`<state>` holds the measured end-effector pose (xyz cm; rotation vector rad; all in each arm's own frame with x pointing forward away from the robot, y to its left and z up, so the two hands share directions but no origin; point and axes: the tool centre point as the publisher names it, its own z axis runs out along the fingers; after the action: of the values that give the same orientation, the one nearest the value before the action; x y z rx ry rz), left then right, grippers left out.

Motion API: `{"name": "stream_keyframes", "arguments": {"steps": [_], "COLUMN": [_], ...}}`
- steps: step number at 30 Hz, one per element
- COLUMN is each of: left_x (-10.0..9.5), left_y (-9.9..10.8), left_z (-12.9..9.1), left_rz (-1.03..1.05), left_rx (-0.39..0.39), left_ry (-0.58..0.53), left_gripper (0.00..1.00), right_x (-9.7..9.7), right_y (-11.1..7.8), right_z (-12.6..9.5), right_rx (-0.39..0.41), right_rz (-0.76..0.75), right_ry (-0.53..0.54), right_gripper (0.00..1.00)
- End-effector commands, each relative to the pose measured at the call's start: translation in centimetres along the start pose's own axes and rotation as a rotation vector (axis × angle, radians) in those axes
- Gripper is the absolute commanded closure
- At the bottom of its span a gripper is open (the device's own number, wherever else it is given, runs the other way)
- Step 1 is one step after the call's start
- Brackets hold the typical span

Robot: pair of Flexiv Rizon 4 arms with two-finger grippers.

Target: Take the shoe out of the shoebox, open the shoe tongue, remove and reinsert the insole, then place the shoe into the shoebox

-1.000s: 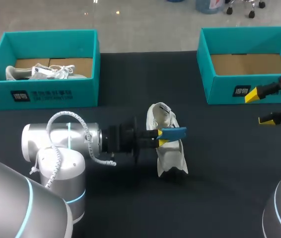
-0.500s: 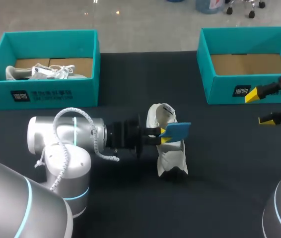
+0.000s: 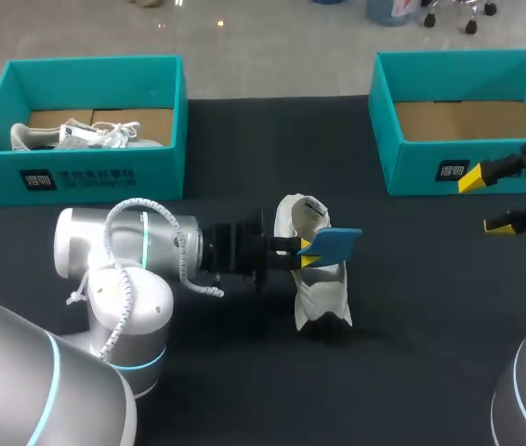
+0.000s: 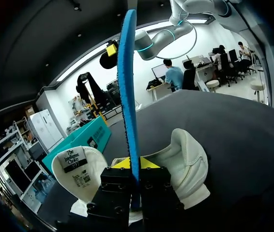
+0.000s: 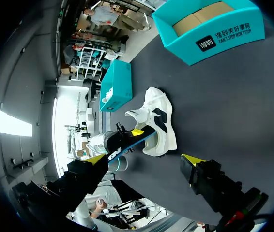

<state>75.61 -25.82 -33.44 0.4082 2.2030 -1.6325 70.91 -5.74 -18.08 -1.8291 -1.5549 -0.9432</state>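
Observation:
A white shoe [image 3: 317, 283] stands on the black table near the middle, its toe facing the far side. My left gripper [image 3: 304, 253] hovers just over the shoe's opening, shut on a blue insole [image 3: 335, 243] that sticks out to the right above the shoe. In the left wrist view the insole [image 4: 127, 82] stands edge-on between the fingers [image 4: 121, 163], with the shoe's heel collar [image 4: 188, 164] and labelled tongue [image 4: 76, 166] below. My right gripper [image 3: 486, 201] is open at the right edge, far from the shoe [image 5: 157, 121].
A teal shoebox [image 3: 105, 181] at the back left holds a second white shoe [image 3: 86, 136]. An empty teal shoebox [image 3: 430, 167] with a cardboard floor sits at the back right, just behind the right gripper.
My left arm has shifted a little to the right, carrying the insole farther out over the shoe and tilting it up. The right arm has not moved.

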Motion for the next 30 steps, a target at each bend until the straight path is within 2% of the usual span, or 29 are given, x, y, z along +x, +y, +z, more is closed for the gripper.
{"name": "stream_keyframes", "arguments": {"steps": [1,4,18,22,24,30], "left_x": [-0.4,-0.5,-0.1,0.4,0.6,1.0], "left_y": [-0.8,-1.4,-3.4,-3.4,-3.3,-2.4], "left_z": [-0.2,-0.2,-0.8,-1.0,-1.0,-0.7], "left_rz": [0.006,0.018,0.039,0.033,0.030,0.026], "left_rx": [0.006,0.012,0.036,0.031,0.026,-0.011], "left_ry": [0.006,0.007,0.026,0.043,0.051,0.080], "left_gripper": [0.81,0.78,0.80,0.87,1.00,1.00], "right_x": [0.0,0.0,0.0,0.0,0.0,0.0], "right_y": [0.0,0.0,0.0,0.0,0.0,0.0], "right_z": [0.0,0.0,0.0,0.0,0.0,0.0], "right_rx": [0.000,0.000,0.000,0.000,0.000,0.000], "right_rz": [0.001,0.001,0.001,0.001,0.001,0.001], "right_ry": [-0.001,-0.001,-0.001,-0.001,-0.001,-0.001], "right_gripper": [0.00,0.00,0.00,0.00,0.00,0.00]}}
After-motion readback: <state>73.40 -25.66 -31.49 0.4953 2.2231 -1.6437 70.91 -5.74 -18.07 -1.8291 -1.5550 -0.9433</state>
